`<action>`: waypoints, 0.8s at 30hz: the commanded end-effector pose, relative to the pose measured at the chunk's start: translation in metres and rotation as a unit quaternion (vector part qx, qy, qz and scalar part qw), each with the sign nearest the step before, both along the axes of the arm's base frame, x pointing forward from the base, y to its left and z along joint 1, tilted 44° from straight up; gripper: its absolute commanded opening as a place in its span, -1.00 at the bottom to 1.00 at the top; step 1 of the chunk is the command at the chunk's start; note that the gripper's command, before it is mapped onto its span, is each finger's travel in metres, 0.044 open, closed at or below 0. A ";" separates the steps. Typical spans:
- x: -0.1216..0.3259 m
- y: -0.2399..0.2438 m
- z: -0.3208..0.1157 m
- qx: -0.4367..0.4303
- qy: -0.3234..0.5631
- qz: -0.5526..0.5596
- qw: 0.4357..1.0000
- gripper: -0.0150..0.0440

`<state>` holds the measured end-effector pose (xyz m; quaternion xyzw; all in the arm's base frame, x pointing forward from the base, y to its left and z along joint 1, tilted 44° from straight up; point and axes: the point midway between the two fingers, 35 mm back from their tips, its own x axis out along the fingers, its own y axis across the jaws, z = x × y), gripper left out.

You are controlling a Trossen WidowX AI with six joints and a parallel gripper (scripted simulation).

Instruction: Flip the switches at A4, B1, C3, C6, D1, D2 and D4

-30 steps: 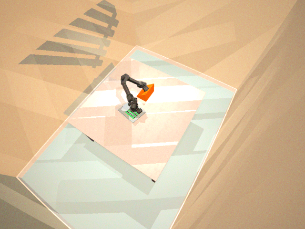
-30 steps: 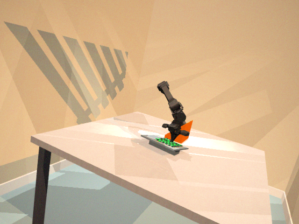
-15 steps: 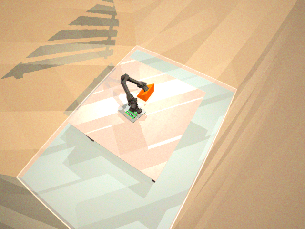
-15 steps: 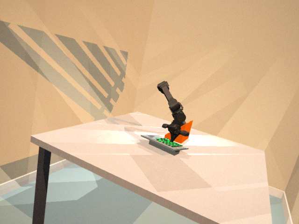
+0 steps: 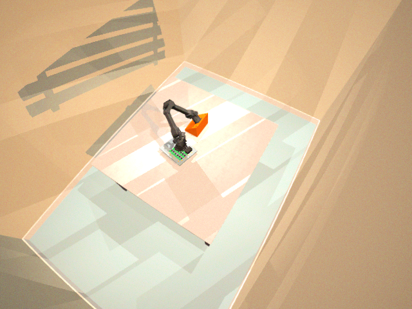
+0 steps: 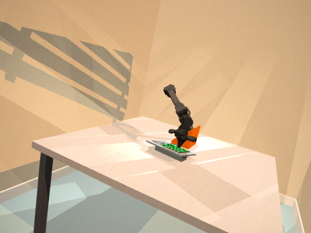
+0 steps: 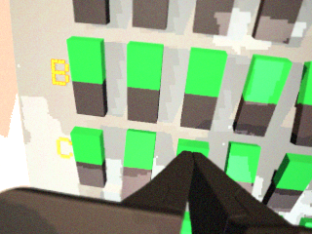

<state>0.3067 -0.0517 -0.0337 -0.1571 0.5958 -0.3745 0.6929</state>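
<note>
The grey switch panel [image 5: 179,163] [image 6: 191,154] [image 7: 34,78] lies on the table, with rows of rocker switches, each half green and half dark. My gripper [image 6: 179,146] [image 7: 189,160] is shut and empty, pointing down at the panel. In the wrist view its tips overlap the green half of switch C3 [image 7: 193,145] and hide its dark half; I cannot tell whether they touch it. Switch B1 [image 7: 88,60] and switch C1 [image 7: 88,145] show fully at the left. Only the dark ends of row A show at the top. Row D is mostly hidden by the fingers.
An orange block-like stand [image 5: 197,129] [image 6: 193,142] is at the arm's base beside the panel. The arm [image 5: 170,121] [image 6: 179,106] arches over the panel. The table [image 5: 166,196] [image 6: 120,160] extends around both.
</note>
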 end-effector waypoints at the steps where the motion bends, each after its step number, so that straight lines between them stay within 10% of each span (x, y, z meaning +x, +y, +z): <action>1: 0.000 -0.001 0.000 -0.003 0.001 0.002 1.000 -0.49; 24: -0.003 0.045 0.043 -0.005 -0.007 0.011 1.000 -0.49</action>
